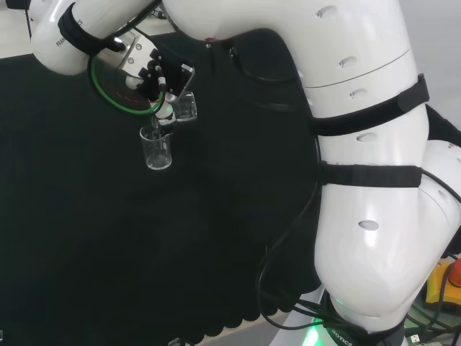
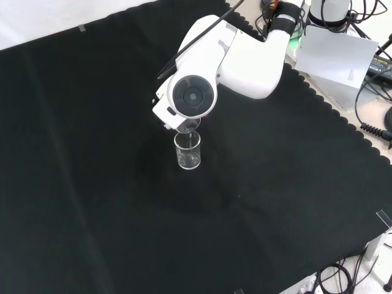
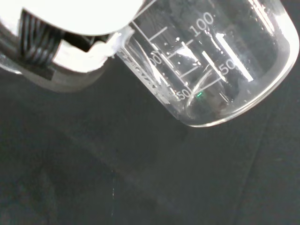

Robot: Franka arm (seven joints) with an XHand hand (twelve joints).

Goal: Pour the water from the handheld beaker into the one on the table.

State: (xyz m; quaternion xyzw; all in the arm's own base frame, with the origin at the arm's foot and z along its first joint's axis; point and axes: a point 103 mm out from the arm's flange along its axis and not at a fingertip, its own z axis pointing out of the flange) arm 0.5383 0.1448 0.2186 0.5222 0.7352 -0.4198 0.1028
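Plainly the pour is under way, judging by the tilt. In the wrist view the handheld beaker (image 3: 220, 61), close and large in the upper right of the frame, lies well tipped, its printed scale running aslant and its base swung round toward the camera; a white and black part of the hand (image 3: 70, 42) sits against it in the upper left. I cannot make out how much water is left inside it: there are glints and droplets on the glass, but no clear level.

In the front view the table beaker (image 2: 187, 150) stands upright on the black cloth of the bench (image 2: 92, 202), a little left of centre, directly under the arm's round grey cap. The lip of the held vessel shows just above its rim.

In the head view, in the upper left, the fingers (image 1: 160, 78) are curled round the tilted handheld beaker (image 1: 184, 106), gripping it, with its mouth turned down and left toward the table beaker (image 1: 156, 148) just below. The two vessels are very near; whether they touch I cannot tell.

So the carry and the tipping look done. What seems left is to finish emptying, then bring the held beaker upright again. No spill shows on the cloth.
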